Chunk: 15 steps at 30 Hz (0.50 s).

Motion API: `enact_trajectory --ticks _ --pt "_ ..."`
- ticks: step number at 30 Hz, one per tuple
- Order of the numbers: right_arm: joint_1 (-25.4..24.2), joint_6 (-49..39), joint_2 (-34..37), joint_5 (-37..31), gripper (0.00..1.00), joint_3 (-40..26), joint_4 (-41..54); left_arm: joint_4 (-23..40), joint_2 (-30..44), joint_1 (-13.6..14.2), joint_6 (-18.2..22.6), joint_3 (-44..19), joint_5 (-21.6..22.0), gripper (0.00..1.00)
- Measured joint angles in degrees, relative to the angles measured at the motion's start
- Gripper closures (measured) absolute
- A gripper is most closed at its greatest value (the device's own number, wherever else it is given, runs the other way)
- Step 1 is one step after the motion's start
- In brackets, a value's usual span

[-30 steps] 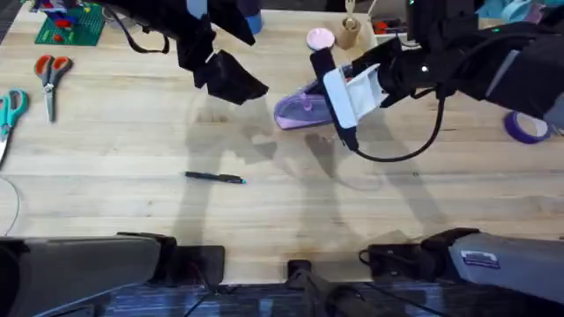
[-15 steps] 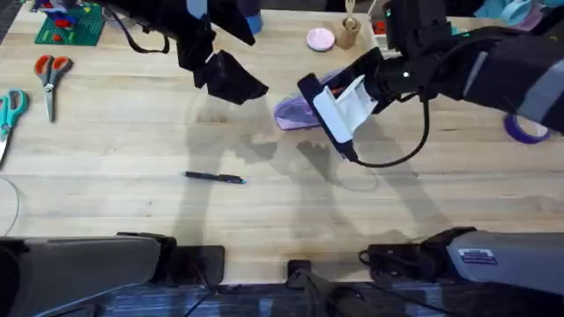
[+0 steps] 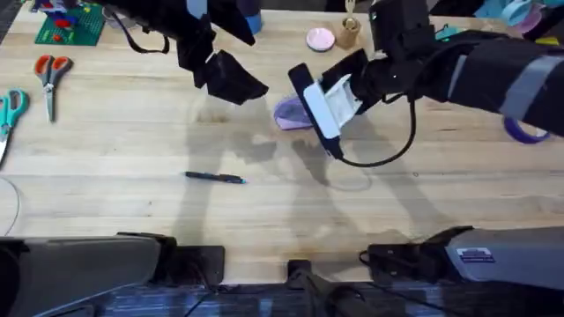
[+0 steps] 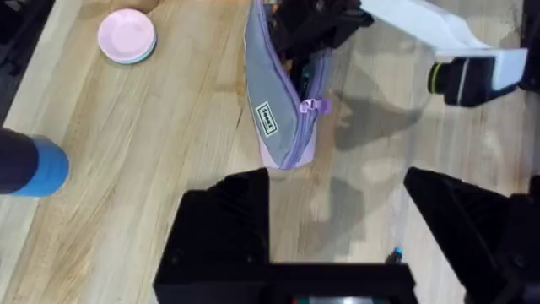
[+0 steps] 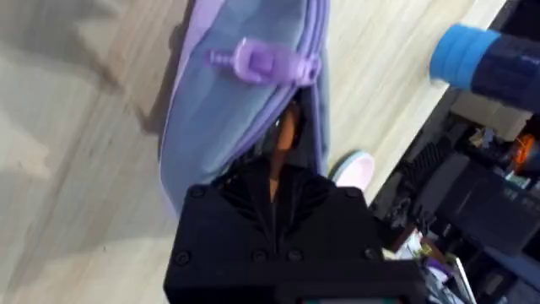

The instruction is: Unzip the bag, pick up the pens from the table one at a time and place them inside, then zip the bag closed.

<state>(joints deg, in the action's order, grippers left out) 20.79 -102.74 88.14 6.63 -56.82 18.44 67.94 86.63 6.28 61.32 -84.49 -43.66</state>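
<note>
Clearly, the right hand [image 5: 274,190] pinches the orange pen [image 5: 285,142] inside the bag [image 5: 245,110].

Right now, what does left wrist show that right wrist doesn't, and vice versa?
Left wrist alone: the bag's white label, the black pen's blue tip at the frame's edge, the left gripper open and holding nothing, and the right arm's white housing.

Right wrist alone: the orange pen poking into the bag's open mouth from the right gripper.

Both: the bag, its purple zipper pull, the pink dish, the blue cylinder and the table.
</note>
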Motion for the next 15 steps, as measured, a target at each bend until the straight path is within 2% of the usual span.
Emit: enact_trajectory --ticks 10,15 --pt "1.29 3.37 0.61 1.32 0.97 0.0 0.02 0.0 0.0 0.0 0.0 0.0 -0.02 0.008" --pt "1.34 3.98 0.6 1.86 0.826 0.0 0.0 0.0 0.0 0.0 0.0 0.0 0.0 0.007"
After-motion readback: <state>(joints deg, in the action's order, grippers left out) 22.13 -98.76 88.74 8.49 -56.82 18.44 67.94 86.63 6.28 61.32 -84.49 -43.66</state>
